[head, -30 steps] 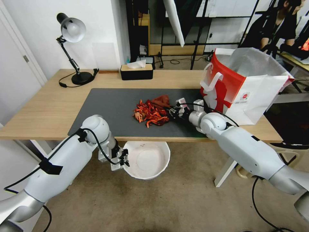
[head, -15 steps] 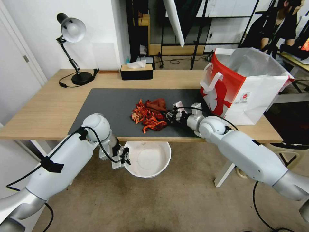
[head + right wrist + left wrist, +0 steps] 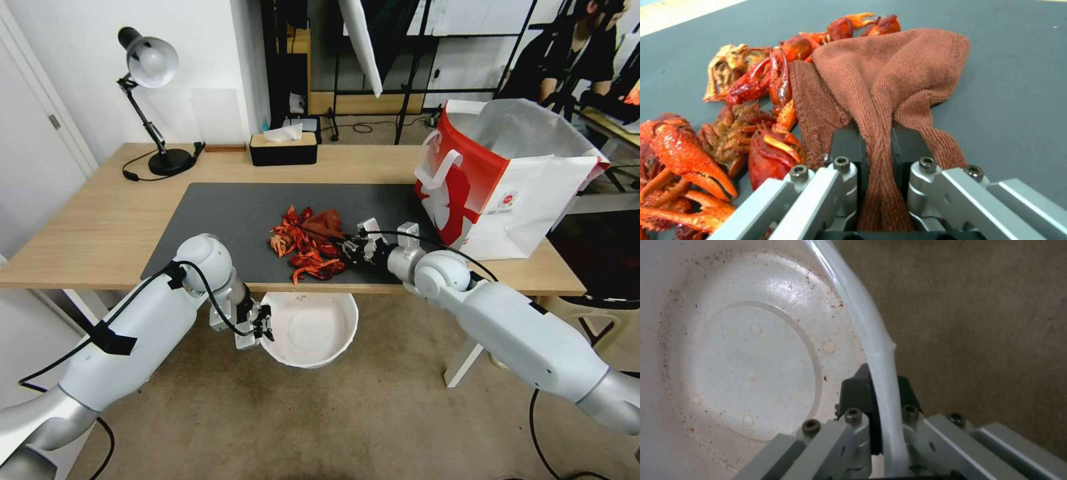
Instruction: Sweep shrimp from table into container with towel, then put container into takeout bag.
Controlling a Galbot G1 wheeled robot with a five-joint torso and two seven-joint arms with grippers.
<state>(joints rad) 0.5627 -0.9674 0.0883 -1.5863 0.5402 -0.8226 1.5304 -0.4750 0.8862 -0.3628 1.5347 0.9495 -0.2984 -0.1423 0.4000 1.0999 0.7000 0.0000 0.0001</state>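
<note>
Item, sweep in progress: you had the right gripper [image 3: 351, 247] clamped on the towel [image 3: 880, 80], which pressed against the shrimp [image 3: 303, 245] heaped near the front edge of the surface [image 3: 100, 220]. Your left gripper [image 3: 880, 396] pinched the rim of the bowl [image 3: 310, 330], held below that edge. Bowl empty, no shrimp in; bag [image 3: 507, 180] standing at the right, unfilled. Both steps outstanding.
</note>
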